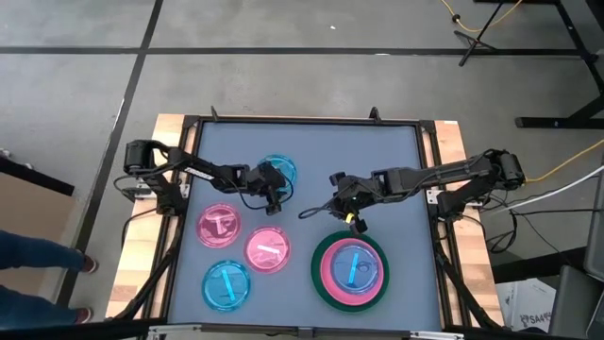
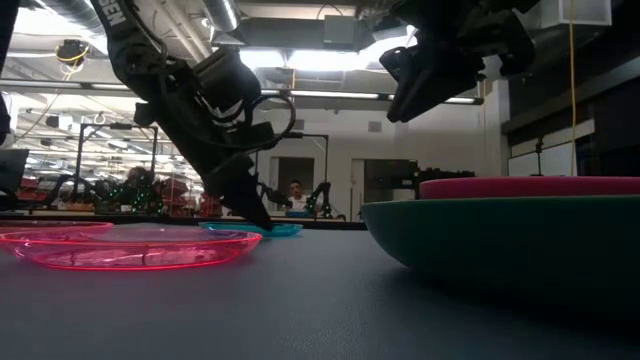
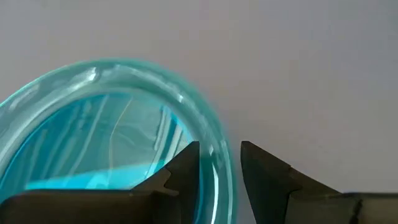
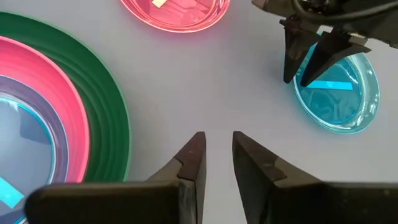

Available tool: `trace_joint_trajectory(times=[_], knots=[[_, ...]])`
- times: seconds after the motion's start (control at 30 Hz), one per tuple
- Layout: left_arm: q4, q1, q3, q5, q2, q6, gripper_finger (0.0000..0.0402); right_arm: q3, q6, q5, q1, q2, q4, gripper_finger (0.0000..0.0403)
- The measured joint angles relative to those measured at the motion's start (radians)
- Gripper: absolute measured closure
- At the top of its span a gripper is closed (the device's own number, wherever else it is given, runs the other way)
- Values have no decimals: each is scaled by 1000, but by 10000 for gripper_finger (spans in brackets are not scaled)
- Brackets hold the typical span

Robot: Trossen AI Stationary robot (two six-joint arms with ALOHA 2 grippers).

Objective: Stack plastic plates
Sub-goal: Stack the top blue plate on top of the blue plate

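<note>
A small translucent blue plate (image 1: 281, 168) lies flat on the grey table top at the far middle. My left gripper (image 3: 219, 158) is open and down at the plate's near rim, one finger inside the rim (image 3: 214, 140) and one outside. My right gripper (image 4: 219, 146) hangs above bare table, right of centre, open by a narrow gap with nothing between its fingers. At the near right sits a stack: a large green plate (image 1: 321, 283), an opaque pink plate (image 4: 68, 81), a dark grey rim (image 4: 55, 134) and a small blue plate (image 1: 351, 267) on top. My left gripper straddles the near rim of the blue plate (image 3: 217, 149), slanting down from the table's left. One finger is inside the plate and one outside. I cannot tell whether either finger touches the rim. The plate lies flat on the table.
Two translucent pink plates (image 1: 218, 225) (image 1: 268, 248) and another small blue plate (image 1: 226, 283) lie flat at the near left. A raised dark frame (image 1: 302, 121) borders the table. Bare table lies between the far blue plate and the stack.
</note>
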Motion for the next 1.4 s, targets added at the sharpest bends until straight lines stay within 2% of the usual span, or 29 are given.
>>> trace_joint_trajectory(times=[0.17,0.83,1.4], knots=[[0,-2,0,-41,3,-1,290,0,0,0,0,0,-6,333],[-72,-10,2,-80,3,-1,293,0,0,0,0,1,-5,333],[-62,-10,1,-90,2,0,394,0,0,0,0,1,-5,333]])
